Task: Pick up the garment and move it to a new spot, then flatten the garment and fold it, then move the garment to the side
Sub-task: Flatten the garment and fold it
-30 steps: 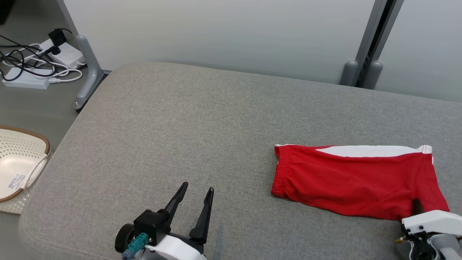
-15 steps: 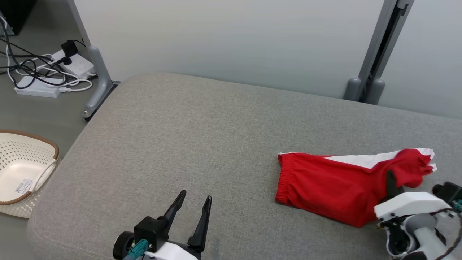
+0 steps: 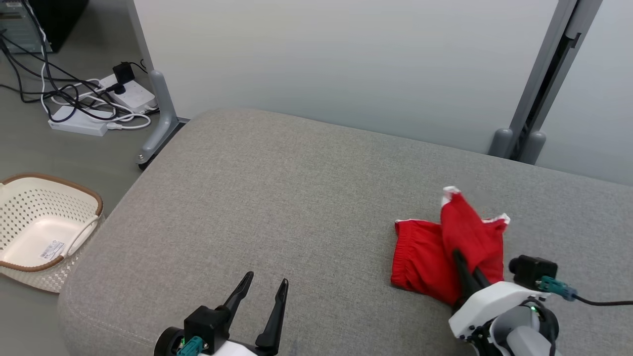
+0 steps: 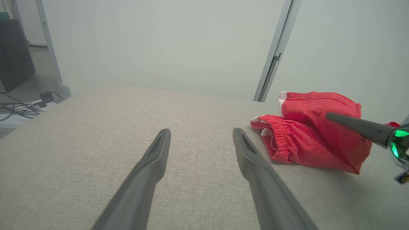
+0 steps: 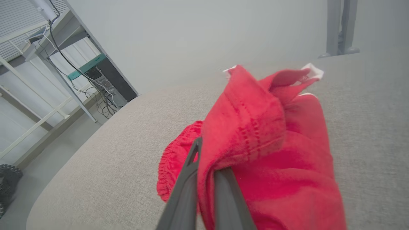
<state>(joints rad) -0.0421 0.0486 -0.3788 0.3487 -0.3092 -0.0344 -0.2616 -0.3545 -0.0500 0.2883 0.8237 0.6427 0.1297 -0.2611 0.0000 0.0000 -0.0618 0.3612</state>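
Fingers (image 5: pixel 187 185) of the right gripper (image 3: pixel 457 256) are seen pressed together on a raised fold of the red shorts (image 3: pixel 420 262). White-trimmed leg hem is held up above the elastic waistband end, which is laid on the grey upholstered cushion (image 3: pixel 277 198), toward its right side. Left gripper (image 3: pixel 266 277) is noted near the front edge, fingers spread apart, nothing between them, well apart from the shorts. Perforated cream basket (image 3: pixel 20 212) is noted on the floor at left.
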